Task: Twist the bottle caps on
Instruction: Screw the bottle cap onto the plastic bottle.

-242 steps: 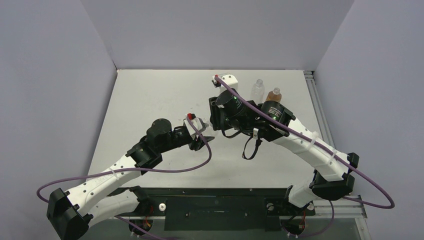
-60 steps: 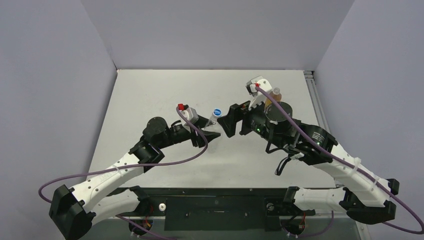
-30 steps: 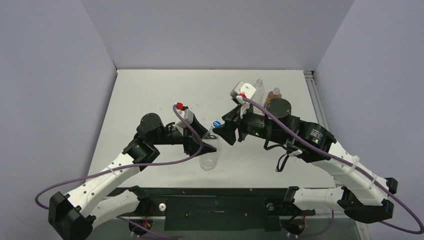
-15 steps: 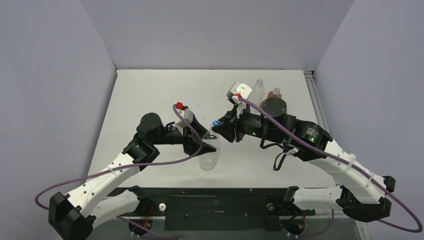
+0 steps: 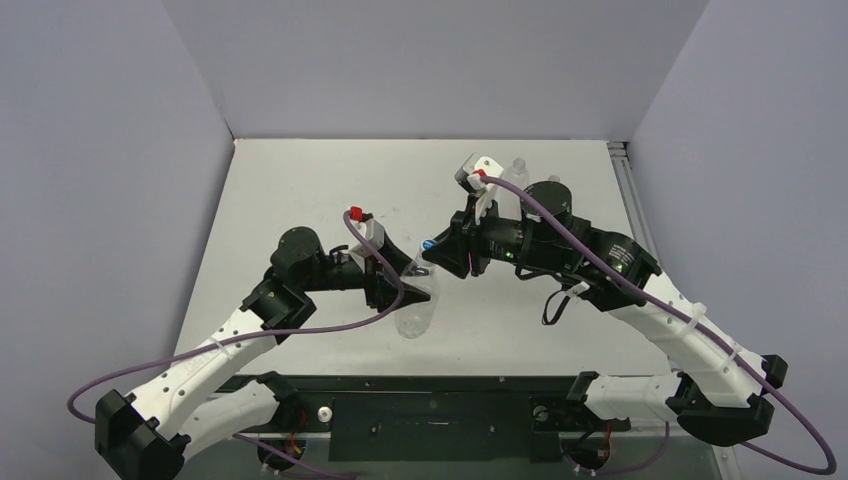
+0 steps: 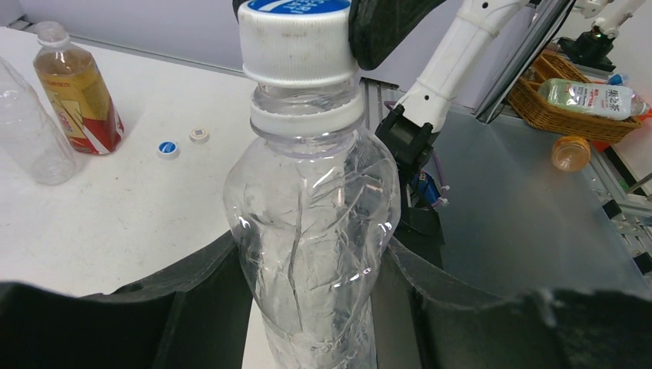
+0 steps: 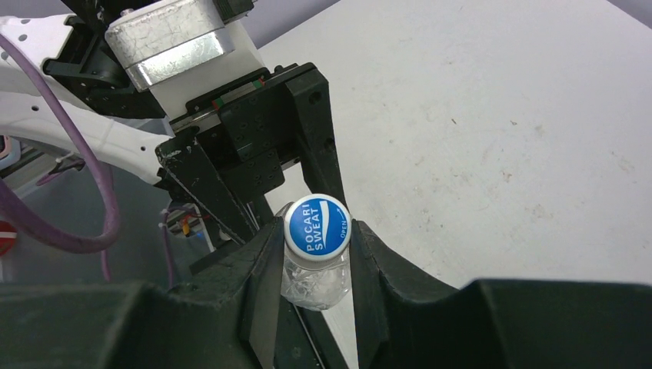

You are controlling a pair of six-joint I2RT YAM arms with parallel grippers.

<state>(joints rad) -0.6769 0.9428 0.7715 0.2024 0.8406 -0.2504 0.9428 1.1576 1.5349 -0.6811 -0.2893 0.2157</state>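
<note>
My left gripper [image 6: 311, 257] is shut on the body of a crumpled clear bottle [image 6: 311, 204], holding it tilted above the table [image 5: 300, 190]. A blue-and-white cap [image 7: 317, 225] sits on its neck. My right gripper [image 7: 317, 240] is shut on that cap, one finger on each side. In the top view the two grippers meet mid-table, left gripper [image 5: 398, 285] and right gripper [image 5: 433, 250]. On the table stand an amber bottle [image 6: 77, 96] with a red band and a second clear bottle [image 6: 27, 127]. Beside them lie two loose caps, a small blue one [image 6: 167, 147] and a white one [image 6: 200, 136].
In the top view the standing clear bottle [image 5: 517, 168] and the top of the amber bottle show at the back right, behind my right arm. Off the table to the right is a wicker basket [image 6: 569, 115] with more bottles. Purple cables loop beside both arms.
My right gripper has moved onto the bottle's neck and shut on the blue-and-white cap. My left gripper and the clear bottle have moved up and sideways.
</note>
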